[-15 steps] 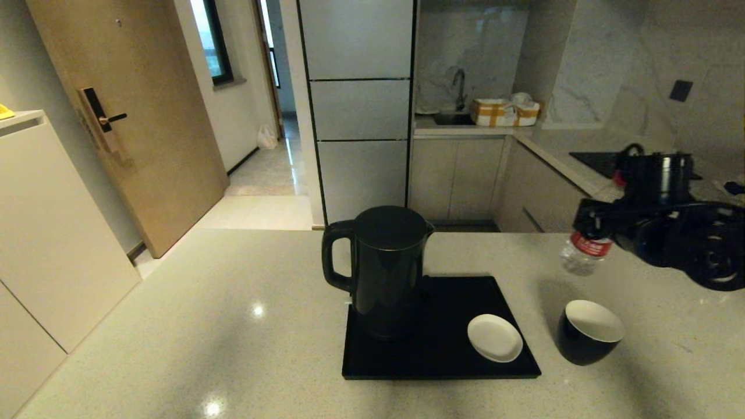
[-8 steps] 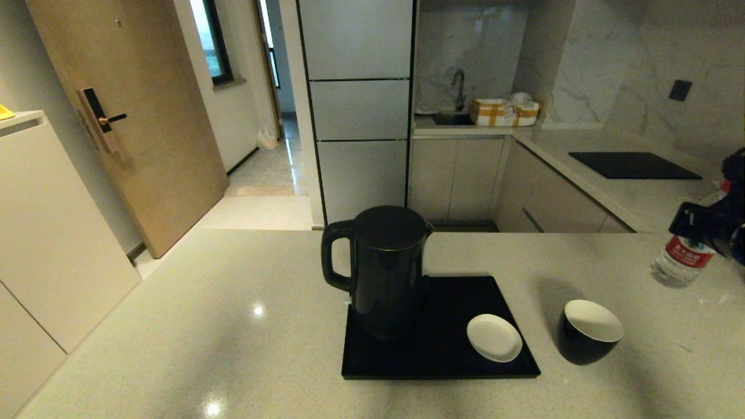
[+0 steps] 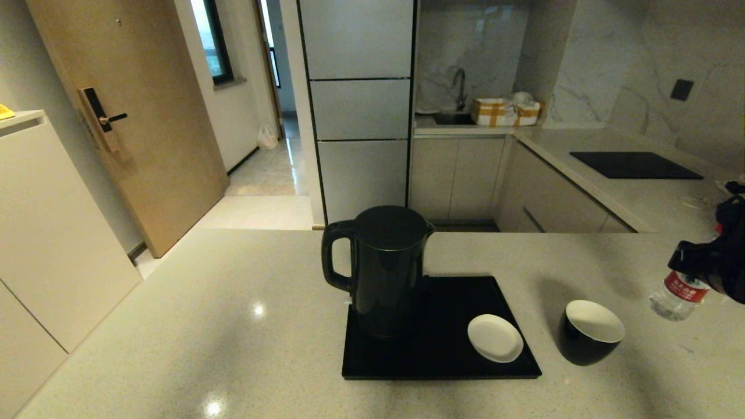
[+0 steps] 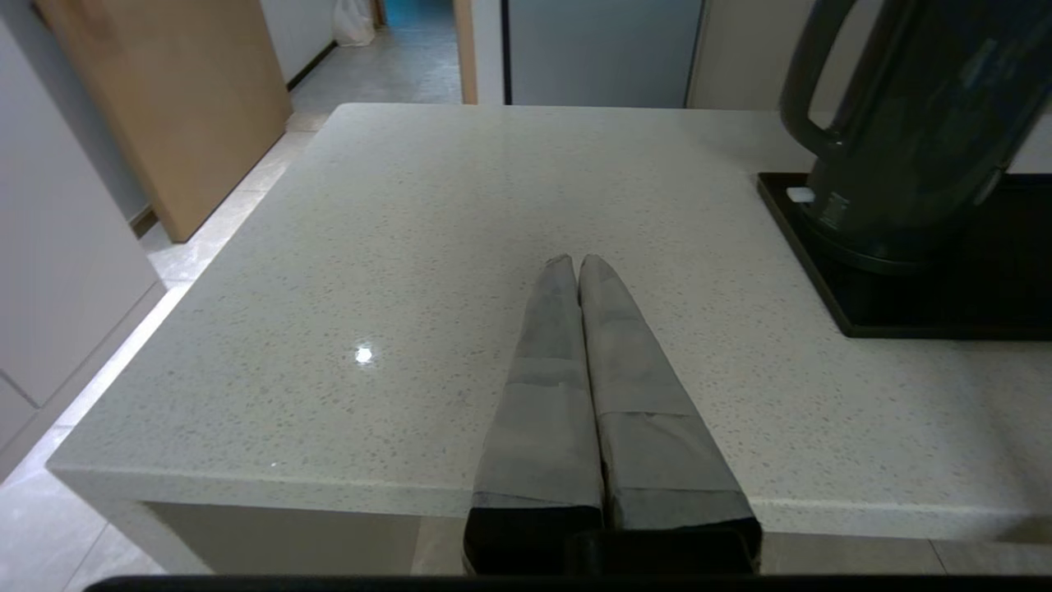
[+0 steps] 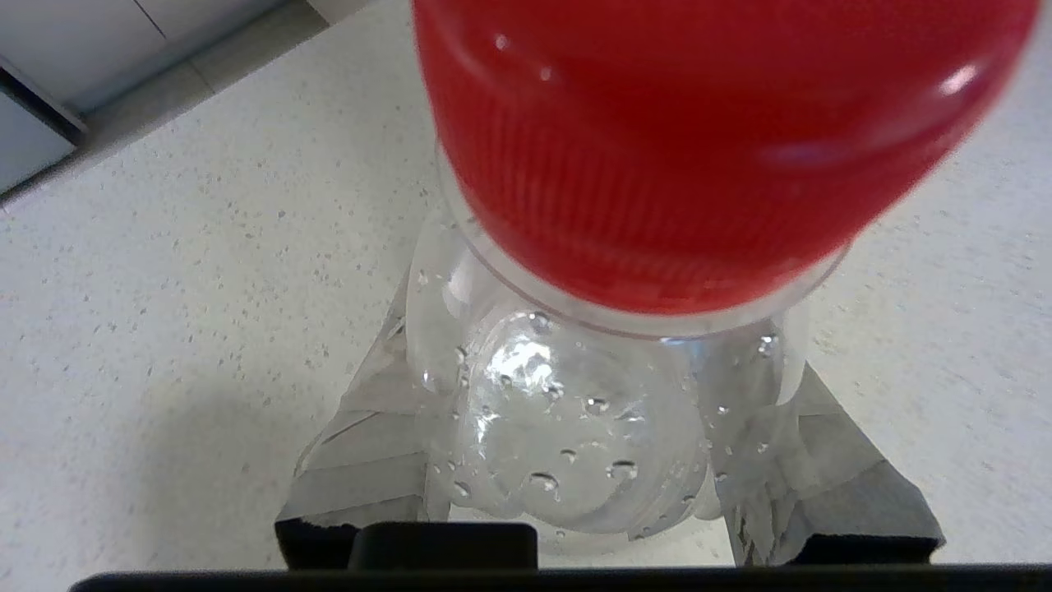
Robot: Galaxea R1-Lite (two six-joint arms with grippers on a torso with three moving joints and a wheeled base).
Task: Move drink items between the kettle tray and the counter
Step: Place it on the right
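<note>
My right gripper (image 3: 692, 265) is shut on the small clear bottle (image 3: 678, 294) with the red label, gripping it near the top at the far right of the counter (image 3: 233, 326). The right wrist view looks down on the bottle's red cap (image 5: 707, 140) with the grey fingers (image 5: 362, 444) on both sides of the bottle's shoulder. Its base is at or just above the counter. The black cup (image 3: 589, 331) stands on the counter right of the black kettle tray (image 3: 442, 355). The tall black kettle (image 3: 384, 270) stands on the tray. My left gripper (image 4: 575, 261) is shut and empty, low at the counter's near left edge.
A small white saucer (image 3: 495, 337) lies on the tray's right side. A black cooktop panel (image 3: 634, 164) is set in the back counter at right. A door and white cabinets stand to the left beyond the counter's edge.
My right arm has carried the bottle from above the cup out to the right, then lowered it toward the counter. The kettle, cup and saucer have stayed put.
</note>
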